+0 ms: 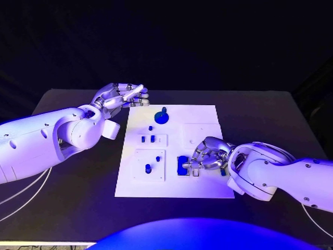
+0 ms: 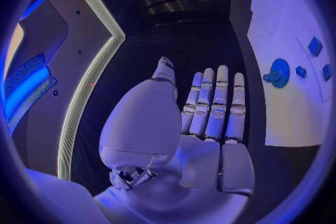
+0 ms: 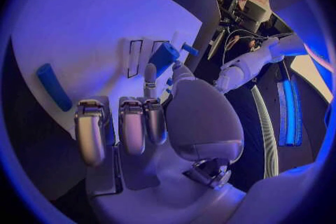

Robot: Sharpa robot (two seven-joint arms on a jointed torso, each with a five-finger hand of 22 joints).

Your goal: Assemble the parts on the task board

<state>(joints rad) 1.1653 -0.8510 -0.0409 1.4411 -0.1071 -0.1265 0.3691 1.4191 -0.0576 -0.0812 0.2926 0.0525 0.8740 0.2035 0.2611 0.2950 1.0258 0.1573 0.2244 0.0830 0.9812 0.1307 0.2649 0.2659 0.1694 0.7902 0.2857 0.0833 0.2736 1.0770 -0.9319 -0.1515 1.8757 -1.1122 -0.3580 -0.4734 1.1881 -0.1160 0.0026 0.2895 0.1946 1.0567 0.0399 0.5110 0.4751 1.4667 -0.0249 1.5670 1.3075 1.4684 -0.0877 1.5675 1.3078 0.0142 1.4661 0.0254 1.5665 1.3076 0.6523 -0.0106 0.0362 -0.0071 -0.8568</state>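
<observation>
- Two hands are at work, and we tell them apart by side: our left hand (image 1: 122,96) hangs off the board's far left corner, fingers straight and close together, holding nothing; the left wrist view shows its palm bare.
- Our right hand (image 1: 208,156) sits over the near right part of the board (image 1: 204,117), fingers curled toward a dark blue block (image 1: 183,165) in the recess there. We cannot tell whether it grips the block or only touches it.
- In the right wrist view a blue piece (image 3: 163,59) lies right at the thumb tip, and a blue cylinder (image 3: 54,87) lies flat on the board, well apart from the fingers.
- We judge the step in hand to be seating or picking up the block at the near right recess.
- The next move calls for a sure pinch on the block and a straight, level push, since a tilt could jam it against the recess wall.
- The block's long axis runs near to far along the board.
- A round blue knob (image 1: 162,116) stands near the far edge, its stem pointing up.
- Smaller blue parts (image 1: 149,168) sit in the left plates, upright or flat we cannot tell.
</observation>
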